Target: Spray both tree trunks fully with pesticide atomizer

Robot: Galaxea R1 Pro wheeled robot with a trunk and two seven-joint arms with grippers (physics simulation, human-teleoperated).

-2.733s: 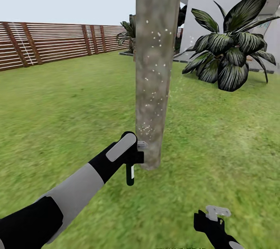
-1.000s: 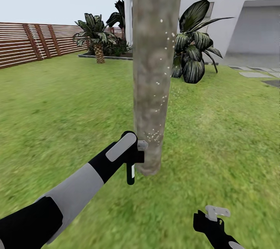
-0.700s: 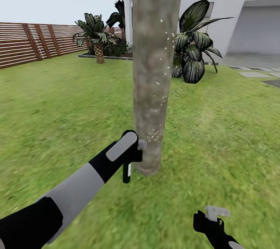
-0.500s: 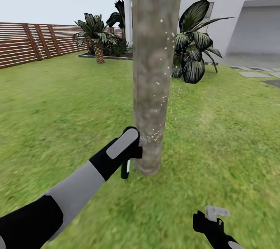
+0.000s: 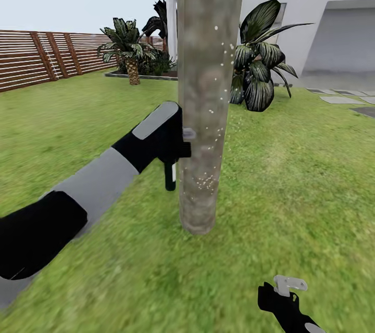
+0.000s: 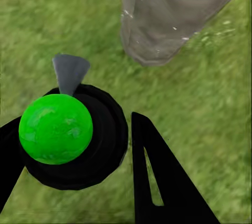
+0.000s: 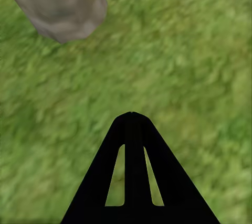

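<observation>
1. One slatted fence (image 5: 57, 57) runs along the far left of the lawn (image 5: 78, 125), and a short palm (image 5: 127, 49) stands ahead of it; no job for us there.
2. Next across, our left gripper (image 5: 179, 138) is clamped on the pesticide atomizer (image 5: 170, 176). The slim dark bottle hangs below the fingers, its pale stripe just showing. In the left wrist view we look down on its round top (image 6: 73, 135), capped by a green ball, with the grey nozzle (image 6: 70, 72) jutting toward the bark.
3. How will it handle? We judge it light and rigid, a smooth plastic body that could twist in the jaws. The hold sits high, at the trigger head, which suits squeezing but lets the body swing below.
4. The atomizer sits just beside the tree trunk (image 5: 205, 88), at mid height, nozzle clear of the bark.
5. On the trunk itself, white pesticide specks (image 5: 208, 179) dot the right-hand face. The side facing us looks mostly bare, so we reckon plenty of coverage is left.
6. Right of the trunk, a broad-leafed bush (image 5: 258, 62) stands before the white house (image 5: 323, 26).
7. Far right and low, our right gripper (image 5: 289, 286) hovers over grass, carrying nothing. In the right wrist view its fingers (image 7: 131, 182) appear pressed together.
</observation>
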